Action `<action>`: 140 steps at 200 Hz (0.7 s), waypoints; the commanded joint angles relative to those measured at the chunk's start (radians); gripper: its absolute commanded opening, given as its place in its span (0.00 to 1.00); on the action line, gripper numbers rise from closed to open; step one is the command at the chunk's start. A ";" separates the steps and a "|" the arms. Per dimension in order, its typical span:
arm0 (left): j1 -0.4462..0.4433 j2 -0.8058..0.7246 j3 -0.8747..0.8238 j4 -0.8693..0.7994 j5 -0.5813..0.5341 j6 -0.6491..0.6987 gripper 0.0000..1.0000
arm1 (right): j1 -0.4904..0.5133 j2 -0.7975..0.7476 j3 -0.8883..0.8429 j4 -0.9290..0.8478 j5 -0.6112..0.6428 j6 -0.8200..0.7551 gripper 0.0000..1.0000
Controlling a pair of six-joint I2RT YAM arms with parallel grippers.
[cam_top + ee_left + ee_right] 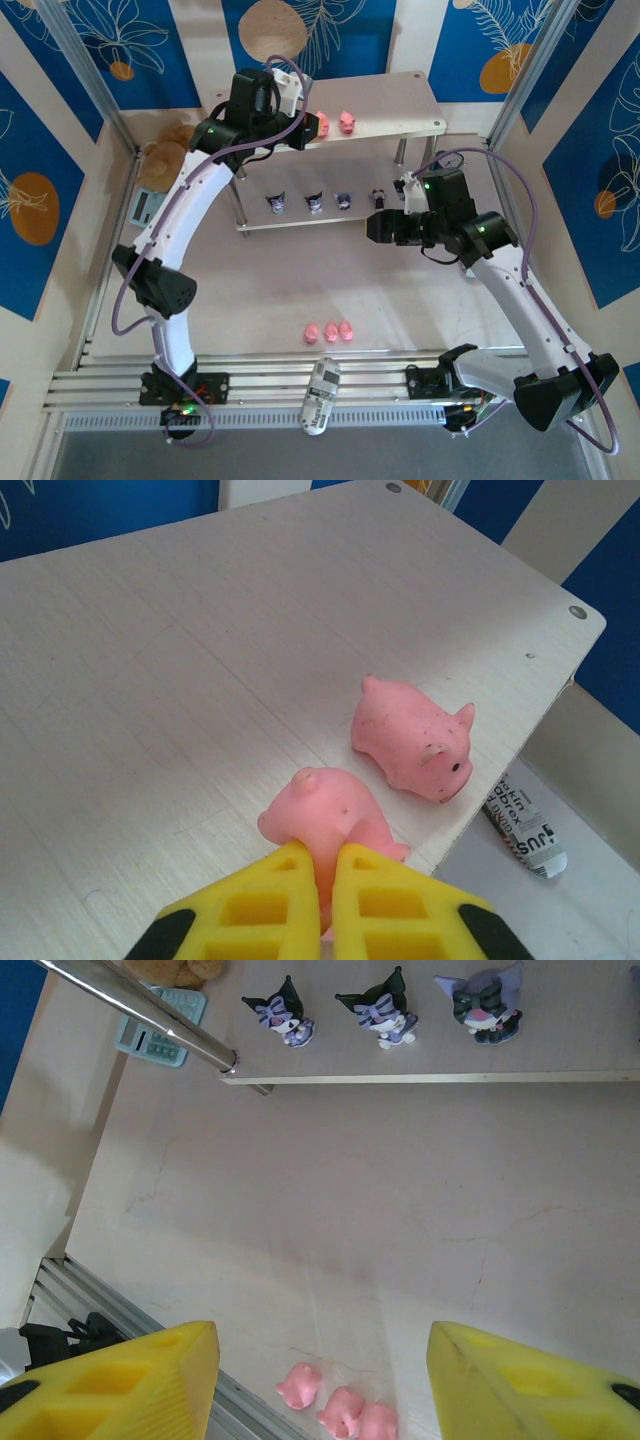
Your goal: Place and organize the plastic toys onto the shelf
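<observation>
Up on the top board of the shelf (150,680), my left end effector (322,855) pinches a glossy pink pig (325,805) by its rear, close to the front edge. A second pig (412,738) stands just beside it, nearer the corner. Bare pale wood grain stretches behind them. My right end effector (322,1340) hangs half open over the desk (350,1210), three pigs (340,1412) below it, dark pointed-ear figurines (385,1010) lined along the lower board.

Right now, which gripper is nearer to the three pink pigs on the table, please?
Right. The right gripper is open by the shelf's lower board, beyond the three pigs; the left gripper pinches another pig up on the top board.
</observation>
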 commanded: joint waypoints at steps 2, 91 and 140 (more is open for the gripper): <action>0.014 0.020 0.036 -0.036 -0.015 0.009 0.15 | -0.008 0.003 -0.009 0.016 -0.031 -0.017 0.58; 0.013 0.031 0.038 -0.014 -0.049 0.006 0.27 | -0.020 0.001 -0.019 0.024 -0.035 -0.018 0.58; 0.013 0.029 0.038 0.008 -0.035 0.001 0.30 | -0.023 0.003 -0.019 0.028 -0.039 -0.018 0.58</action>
